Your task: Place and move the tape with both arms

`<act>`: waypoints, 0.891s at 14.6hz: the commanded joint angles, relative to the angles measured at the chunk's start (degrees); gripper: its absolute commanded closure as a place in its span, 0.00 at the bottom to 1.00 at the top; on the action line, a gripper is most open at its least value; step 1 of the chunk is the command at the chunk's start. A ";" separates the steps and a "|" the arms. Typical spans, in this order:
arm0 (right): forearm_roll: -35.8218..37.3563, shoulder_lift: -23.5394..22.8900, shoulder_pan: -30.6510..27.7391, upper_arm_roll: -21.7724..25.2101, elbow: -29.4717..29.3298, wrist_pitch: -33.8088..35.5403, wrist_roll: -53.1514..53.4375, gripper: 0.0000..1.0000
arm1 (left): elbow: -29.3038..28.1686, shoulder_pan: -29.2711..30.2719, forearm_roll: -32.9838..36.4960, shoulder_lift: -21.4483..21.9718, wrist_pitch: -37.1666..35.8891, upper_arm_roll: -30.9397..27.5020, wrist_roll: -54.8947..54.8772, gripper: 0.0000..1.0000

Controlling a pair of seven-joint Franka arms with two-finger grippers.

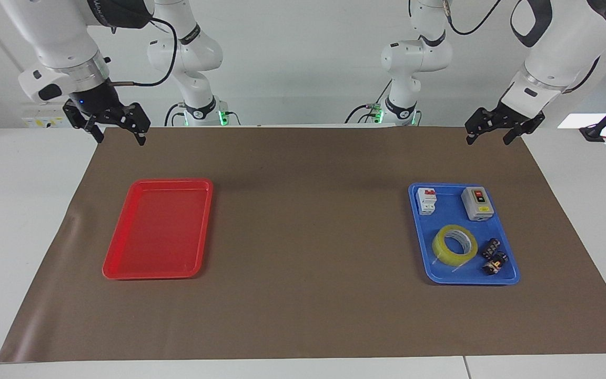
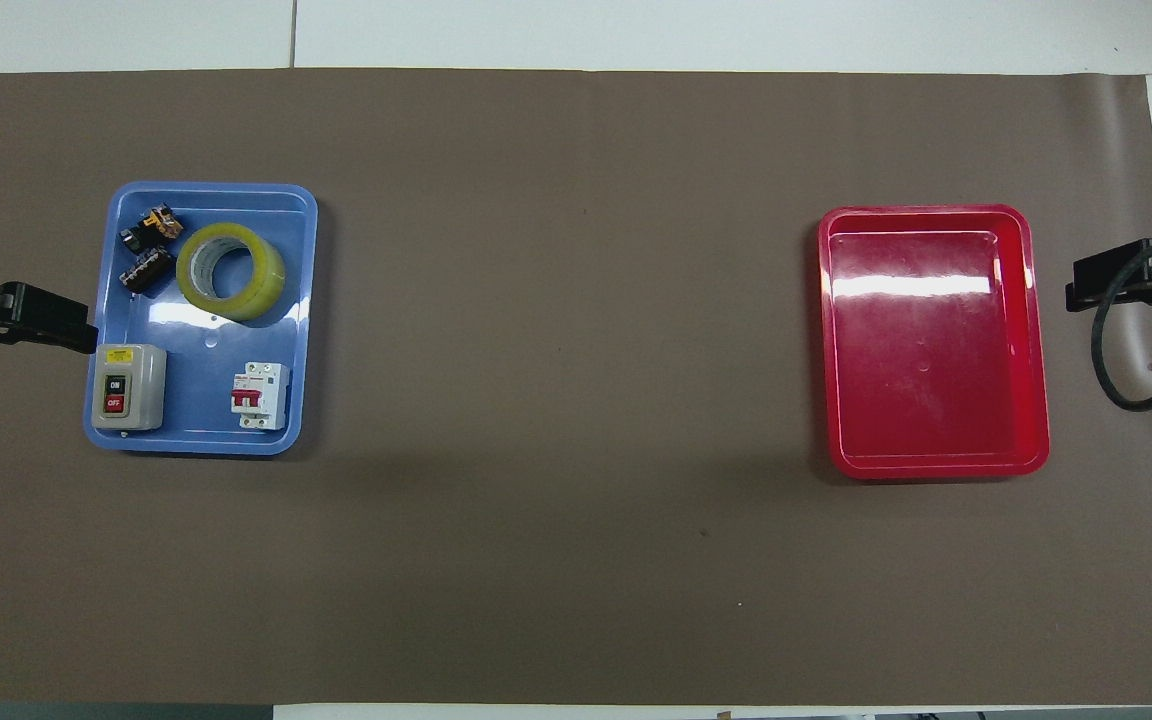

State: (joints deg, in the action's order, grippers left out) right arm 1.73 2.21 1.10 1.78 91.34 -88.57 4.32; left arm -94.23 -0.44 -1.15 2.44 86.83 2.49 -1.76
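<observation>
Left white jointed arm bent down from above at its own end of the desk, its black two-finger gripper point(image 1: 487, 133) raised over the edge of the brown matte paper mat point(image 1: 308, 221), fingers spread wide, empty; in the overhead view only its dark tip point(image 2: 21, 316) visible beside the blue tray. Right white jointed arm likewise bent down and waiting, its black two-finger gripper point(image 1: 119, 135) up over the mat's edge beside the red tray, fingers wide apart, empty, black cable looping from the wrist. Roll of translucent yellow packing tape point(image 1: 454, 245) with pale grey-white core, ring-shaped, glossy, lying flat in the shallow blue plastic tray with rounded corners point(image 1: 420, 231) at the left arm's end of the desk. In the same tray: two small black-and-orange blocks point(image 1: 493, 256) just beside the tape; grey box switch with red and black buttons point(image 1: 477, 203) and white circuit breaker with red levers point(image 1: 426, 200), both nearer to the robots than the tape and apart from it. Shallow red plastic tray, rectangular, rounded corners, shiny point(image 1: 158, 227), at the right arm's end, well apart from the blue one. Mat smooth, flat, slightly curled at one edge, spread on the white desk point(image 1: 13, 210).
</observation>
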 commanded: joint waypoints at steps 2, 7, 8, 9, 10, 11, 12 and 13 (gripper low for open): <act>-0.32 0.78 -0.49 -0.11 0.59 0.15 -0.55 0.00 | -2.01 0.00 0.97 1.78 0.71 0.06 -0.52 0.00; -0.32 0.78 -0.49 -0.20 0.59 0.07 -0.46 0.00 | -1.48 0.00 0.97 1.69 0.45 -0.03 0.09 0.00; -0.32 0.78 -0.49 -0.20 0.68 0.07 -0.46 0.00 | -1.39 0.00 0.97 1.69 0.19 -0.03 0.09 0.00; -0.32 0.78 -0.49 -0.20 0.68 0.07 -0.46 0.00 | -1.39 -0.17 0.97 1.69 0.62 -0.03 0.09 0.00; -0.32 0.78 -0.49 -0.20 0.68 0.07 -0.37 0.00 | -1.22 -0.17 0.97 1.60 0.80 0.06 -0.25 0.00; -0.32 0.78 -0.40 -0.20 0.68 0.07 -0.37 0.00 | -1.22 -0.09 0.97 1.52 1.93 0.06 -0.69 0.00; -0.32 0.78 -0.40 -0.20 0.68 0.07 -0.37 0.00 | -1.39 -0.09 0.89 1.43 3.68 0.15 -0.70 0.00; -0.32 0.78 -0.40 -0.20 0.68 0.07 -0.37 0.00 | -1.48 -0.09 0.89 1.17 4.74 0.06 -0.61 0.00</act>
State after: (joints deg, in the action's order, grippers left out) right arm 1.73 2.21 1.10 1.78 91.35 -88.57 4.33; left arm -94.23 -0.44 -1.15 2.58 88.80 2.49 -1.78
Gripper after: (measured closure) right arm 0.000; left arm 0.000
